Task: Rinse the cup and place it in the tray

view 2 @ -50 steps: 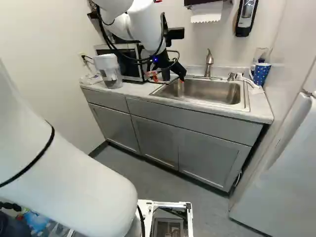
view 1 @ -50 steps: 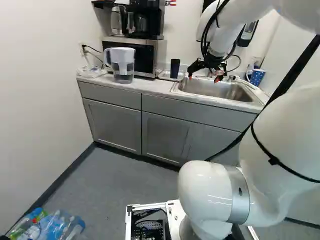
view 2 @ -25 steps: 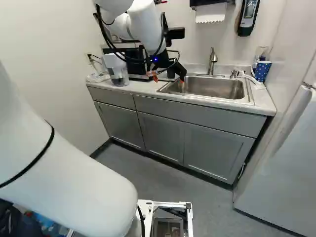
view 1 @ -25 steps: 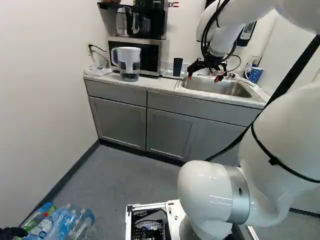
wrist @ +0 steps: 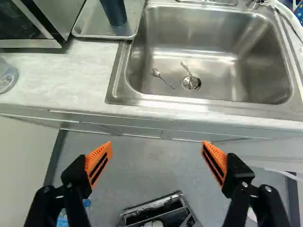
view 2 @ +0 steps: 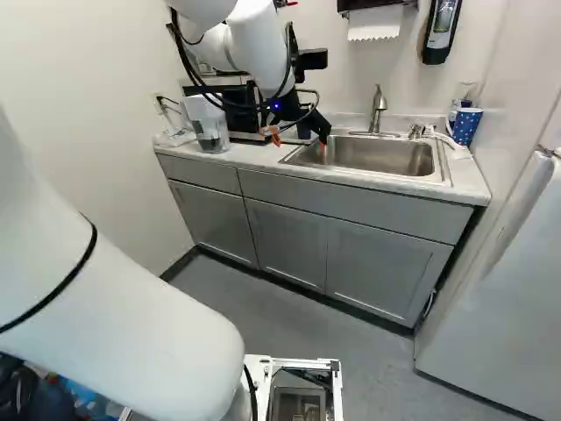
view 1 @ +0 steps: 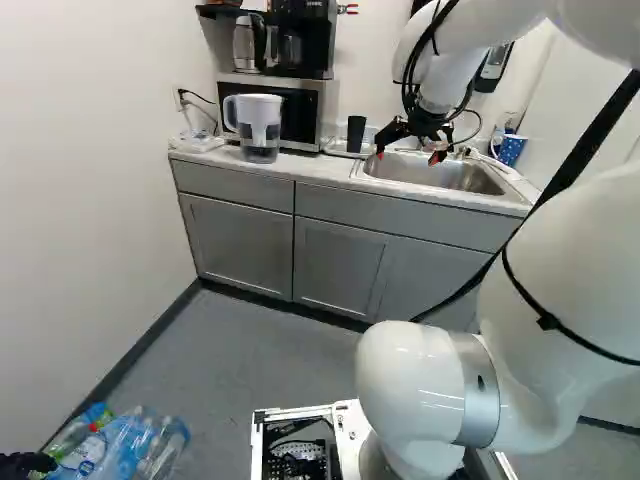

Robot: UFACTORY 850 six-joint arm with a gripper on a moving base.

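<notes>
Dark cup (view 1: 356,134) upright on the metal tray (wrist: 102,31), between microwave (wrist: 40,21) and sink (wrist: 156,45). My gripper (view 1: 408,156) stands wide open, nothing between the orange pads (wrist: 99,161). From the wrist, cup lies ahead of the gripper (wrist: 157,153), off toward the microwave side, well apart from both fingers. Two spoons (wrist: 163,79) (wrist: 187,69) in the basin, one at the drain (wrist: 191,83). Polka-dot mug (view 2: 465,125) beyond the sink's far side from the tray.
</notes>
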